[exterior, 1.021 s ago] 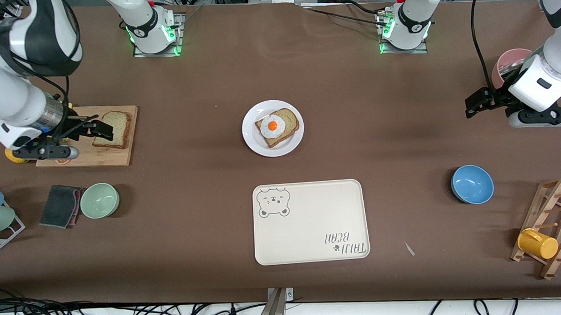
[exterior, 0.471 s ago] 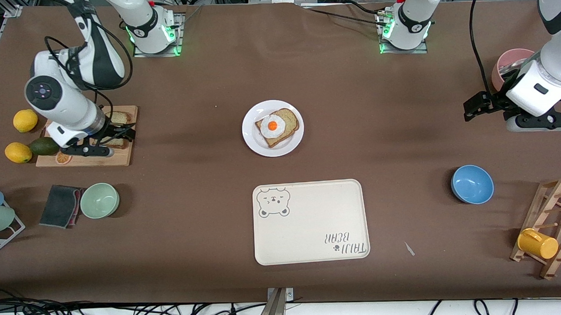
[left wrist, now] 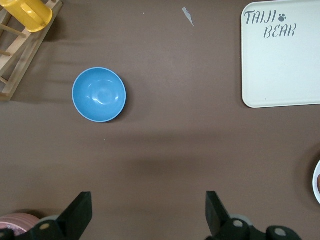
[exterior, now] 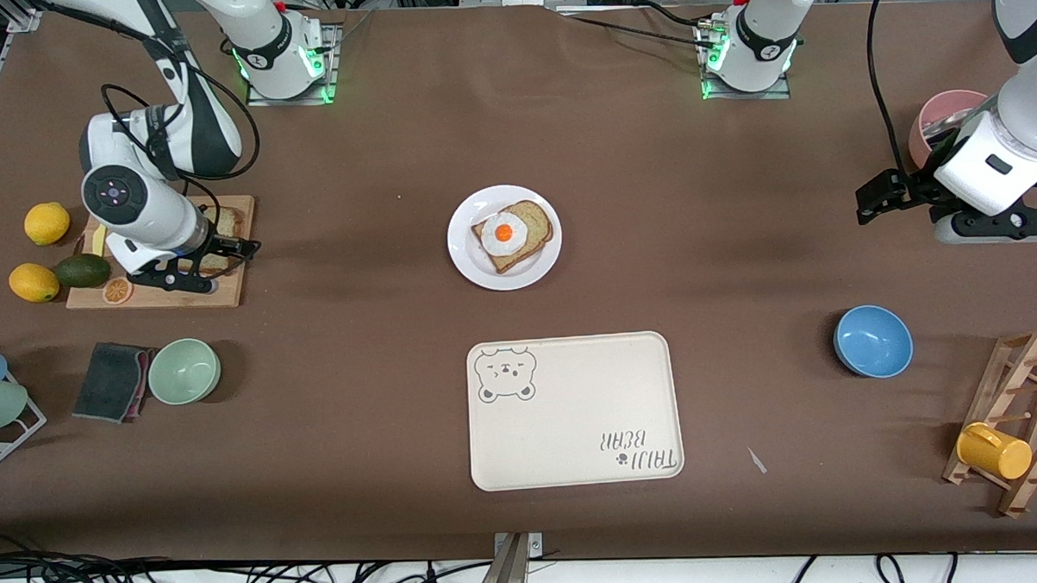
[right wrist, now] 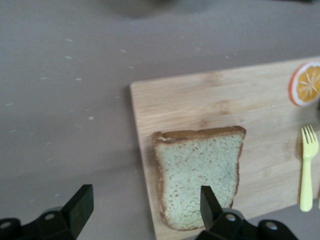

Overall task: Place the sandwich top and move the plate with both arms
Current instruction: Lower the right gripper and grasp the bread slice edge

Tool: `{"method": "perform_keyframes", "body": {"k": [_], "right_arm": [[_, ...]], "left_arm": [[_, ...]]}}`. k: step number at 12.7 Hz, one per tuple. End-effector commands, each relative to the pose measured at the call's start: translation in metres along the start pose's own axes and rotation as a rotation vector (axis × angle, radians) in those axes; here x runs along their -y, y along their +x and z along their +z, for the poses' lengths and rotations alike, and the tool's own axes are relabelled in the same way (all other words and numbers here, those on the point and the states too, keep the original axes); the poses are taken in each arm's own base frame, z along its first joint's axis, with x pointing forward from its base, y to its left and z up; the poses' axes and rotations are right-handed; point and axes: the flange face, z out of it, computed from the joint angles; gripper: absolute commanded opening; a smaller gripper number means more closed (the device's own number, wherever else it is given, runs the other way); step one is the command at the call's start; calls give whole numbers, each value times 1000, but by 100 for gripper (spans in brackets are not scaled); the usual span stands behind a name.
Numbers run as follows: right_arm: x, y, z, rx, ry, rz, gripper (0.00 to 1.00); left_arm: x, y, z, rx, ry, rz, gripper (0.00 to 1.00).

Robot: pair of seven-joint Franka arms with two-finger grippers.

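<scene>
At the right arm's end of the counter [exterior: 376,158], two lemons [exterior: 47,223] and an avocado [exterior: 81,270] lay beside the wooden cutting board [exterior: 225,289]. The right gripper [right wrist: 142,207] hung low over that board with its fingers [right wrist: 80,204] spread wide. The sandwich top [right wrist: 198,179] lay flat on the board under them: one finger stood over the slice near its edge, while the other stood off the board, over bare counter. Neither finger touched the bread. An orange slice [right wrist: 307,83] and a yellow fork [right wrist: 306,165] also lay on the board, on the slice's side away from the fingers' gap. Nearer the front camera sat a dark folded cloth and a pale green bowl [exterior: 184,370].

Midway along the counter, the plate [exterior: 475,271] held a bread slice with a fried egg [exterior: 511,234], well apart from both grippers. The cream tray [exterior: 574,410] with a bear drawing lay nearer the front camera than the plate.

Toward the left arm's end, the left gripper [left wrist: 147,212] waited above bare counter, its fingers [left wrist: 214,212] spread wide with nothing between them. A blue bowl [left wrist: 99,94] sat out ahead of those fingers, apart from them. A pink bowl [exterior: 939,113] stood by the left arm, and a yellow cup [exterior: 994,452] hung on a wooden rack [exterior: 1030,481]
</scene>
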Motion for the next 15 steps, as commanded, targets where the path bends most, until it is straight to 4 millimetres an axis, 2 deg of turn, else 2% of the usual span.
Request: {"method": "perform_keyframes", "body": {"k": [1,3,5,8,10,15], "right_arm": [[4,0,18,-3,-40,42,91],[5,0,31,13,-42,40,87],[4,0,40,30,-47,42,77],[4,0,46,46,-54,35,69],[6,0,55,60,-60,31,68],[5,0,61,58,-86,4,62]], "left_arm": [[-1,-2,-3,-3,-27,-11,100],[-2,-2,-3,-3,-28,-10,100],[-3,-2,-3,-3,-28,-8,100],[-4,-2,-4,-4,-27,-6,100],[-4,-2,-4,-4,-27,-6,100],[-2,-2,-4,-3,-28,-10,100]]}}
